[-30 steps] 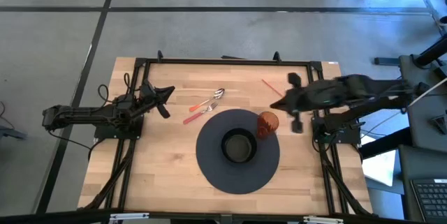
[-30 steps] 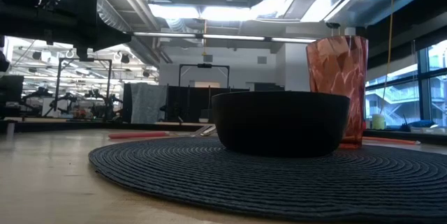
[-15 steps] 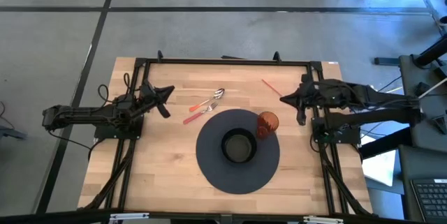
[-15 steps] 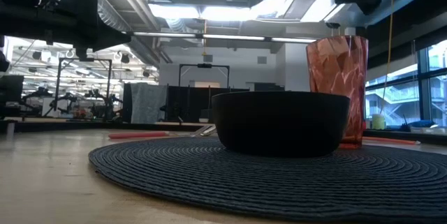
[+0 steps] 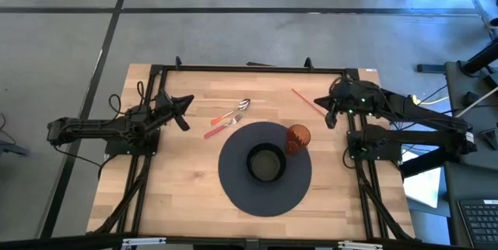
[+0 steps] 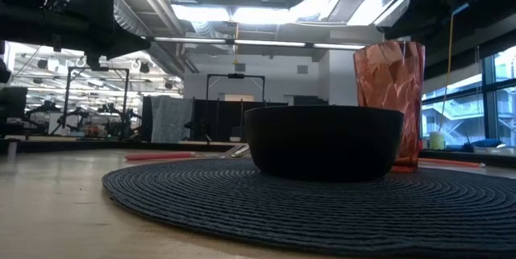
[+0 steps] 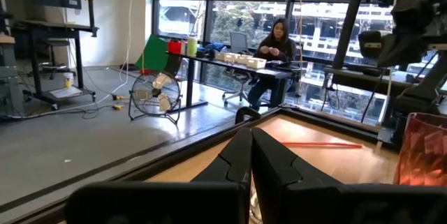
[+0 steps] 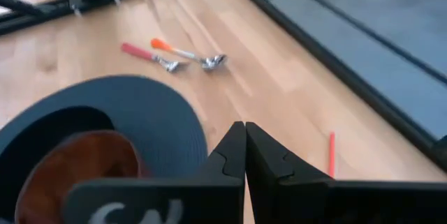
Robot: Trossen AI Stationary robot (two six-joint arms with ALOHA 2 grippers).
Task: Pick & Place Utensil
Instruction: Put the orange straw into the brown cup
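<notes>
An orange-handled spoon (image 5: 232,112) and a red-handled fork (image 5: 221,128) lie flat on the wood, left of and beyond the round dark placemat (image 5: 233,188). On the mat stand a black bowl (image 5: 266,164) and a red-orange cup (image 5: 298,138). A thin red stick (image 5: 303,97) lies near the far right. My left gripper (image 5: 185,103) is shut and touches nothing, left of the utensils. My right gripper (image 5: 317,103) is shut and empty, just right of the stick. Its wrist view shows the spoon (image 8: 190,54), fork (image 8: 149,54) and cup (image 8: 70,175) ahead.
A black frame (image 5: 249,68) borders the table. Bare wood lies between the utensils and the left gripper, and near the mat's near-left side. In the low view the bowl (image 6: 322,142) and cup (image 6: 389,98) stand on the mat (image 6: 282,206). A person sits far off (image 7: 274,42).
My right arm has drawn back toward the table's right edge and folded up. Its gripper has moved from beside the cup toward the far right, next to the red stick. The utensils, cup and bowl have stayed in place.
</notes>
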